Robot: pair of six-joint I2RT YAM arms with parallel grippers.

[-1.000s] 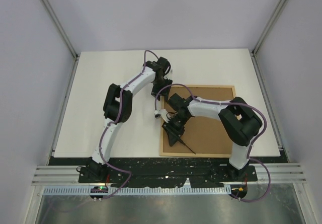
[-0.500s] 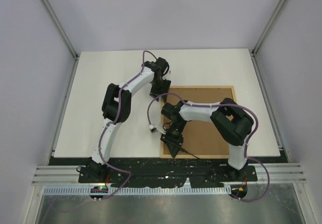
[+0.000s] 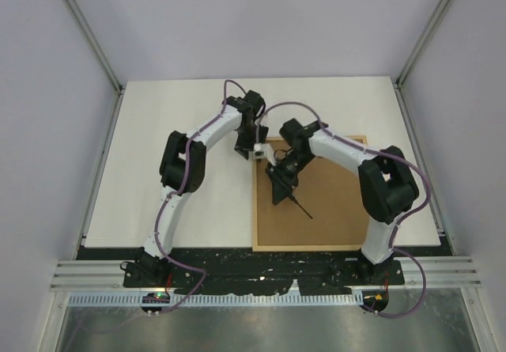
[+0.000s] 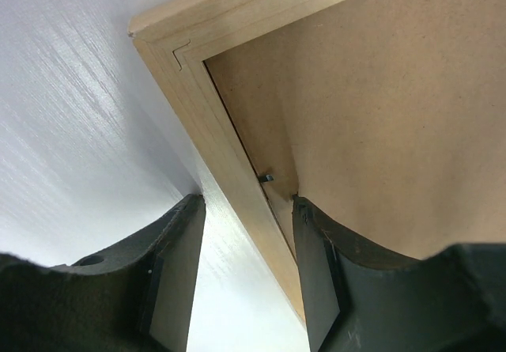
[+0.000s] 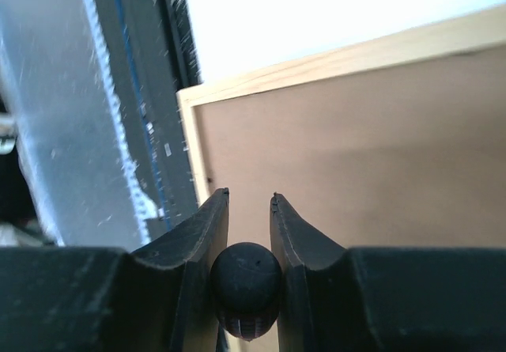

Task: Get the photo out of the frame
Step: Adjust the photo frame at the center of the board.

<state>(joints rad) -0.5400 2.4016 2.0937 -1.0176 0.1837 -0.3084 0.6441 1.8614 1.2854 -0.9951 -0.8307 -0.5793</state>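
While left pincer (image 4: 247, 202) straddles it, frame (image 4: 204, 123) lies flat.

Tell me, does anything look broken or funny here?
Nothing looks broken or spilled. The frame just lies face down, brown back up, so the photo is hidden. The right gripper pinches a thin dark tool over its back.

Overhead cam, wrist cams close, share frame (image 3: 332, 210)

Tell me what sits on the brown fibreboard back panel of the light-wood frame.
A small metal tab sits at its edge; the right gripper holds a round-handled black tool over it. Anything beneath the panel is covered.
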